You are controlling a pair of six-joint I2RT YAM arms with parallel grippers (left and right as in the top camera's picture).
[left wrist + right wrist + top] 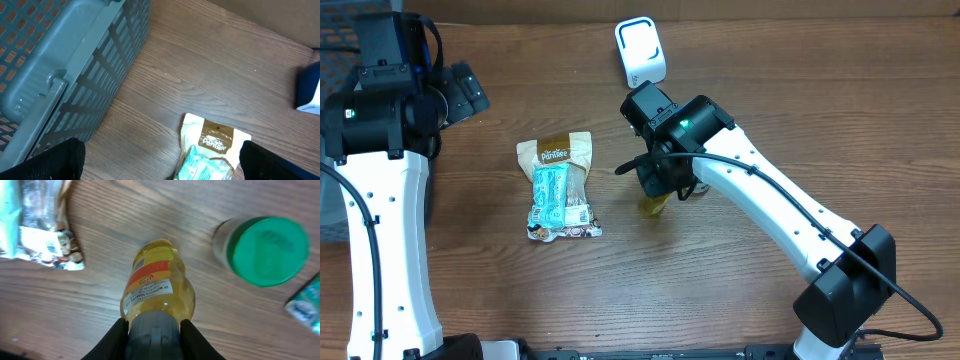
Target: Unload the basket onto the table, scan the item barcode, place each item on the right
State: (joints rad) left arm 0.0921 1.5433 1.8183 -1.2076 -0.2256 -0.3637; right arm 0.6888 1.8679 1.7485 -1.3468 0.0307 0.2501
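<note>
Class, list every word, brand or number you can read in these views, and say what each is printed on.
"Par...": brand word on the brown top of the snack bag; the later letters are unclear.
Yellow bottle, orange and white label: print too small to read.
Green lid: raised lettering, too blurred to read.

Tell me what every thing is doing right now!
Yellow bottle, gripped at its top end, label showing.
Right gripper, shut on it.
Left gripper, open, empty.
Snack bag, lying flat, untouched.
Green-lidded jar, upright, lid on.
Scanner, standing, nothing held to it.
</note>
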